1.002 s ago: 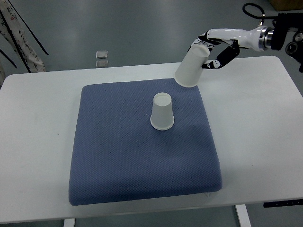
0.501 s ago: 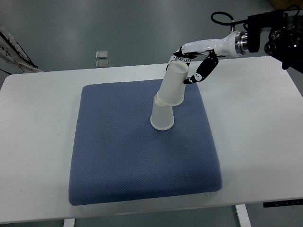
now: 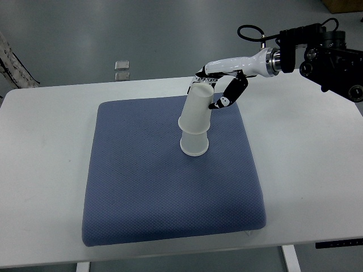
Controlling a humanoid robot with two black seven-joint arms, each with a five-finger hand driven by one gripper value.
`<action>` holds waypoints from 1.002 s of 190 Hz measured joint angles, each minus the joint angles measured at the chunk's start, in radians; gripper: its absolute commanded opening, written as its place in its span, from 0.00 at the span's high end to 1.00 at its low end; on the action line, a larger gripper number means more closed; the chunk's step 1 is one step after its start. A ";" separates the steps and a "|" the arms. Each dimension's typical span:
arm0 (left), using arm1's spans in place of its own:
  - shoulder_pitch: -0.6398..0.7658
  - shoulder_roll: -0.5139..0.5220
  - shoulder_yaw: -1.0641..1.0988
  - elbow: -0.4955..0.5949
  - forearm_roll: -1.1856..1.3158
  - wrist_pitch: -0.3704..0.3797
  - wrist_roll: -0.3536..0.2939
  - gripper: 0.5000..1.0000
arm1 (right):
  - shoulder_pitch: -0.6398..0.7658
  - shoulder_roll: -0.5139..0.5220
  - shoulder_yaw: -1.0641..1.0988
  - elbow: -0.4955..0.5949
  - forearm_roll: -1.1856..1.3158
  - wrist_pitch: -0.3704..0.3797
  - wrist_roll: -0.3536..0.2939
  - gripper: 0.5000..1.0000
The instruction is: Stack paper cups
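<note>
An inverted paper cup [image 3: 197,109] was clamped in the right hand [image 3: 214,90], tilted over the standing cup [image 3: 194,143] directly below

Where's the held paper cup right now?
In the top view, the upside-down paper cup is in the right robot hand, sitting over the standing cup on the blue pad, right of centre.

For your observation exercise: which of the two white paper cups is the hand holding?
The upper white paper cup, gripped by the right hand; the lower cup stands free beneath it.
</note>
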 measured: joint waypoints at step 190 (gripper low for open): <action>0.000 0.000 0.000 0.000 0.000 0.000 0.000 0.00 | -0.282 0.169 0.115 -0.275 1.103 -0.302 -0.296 0.16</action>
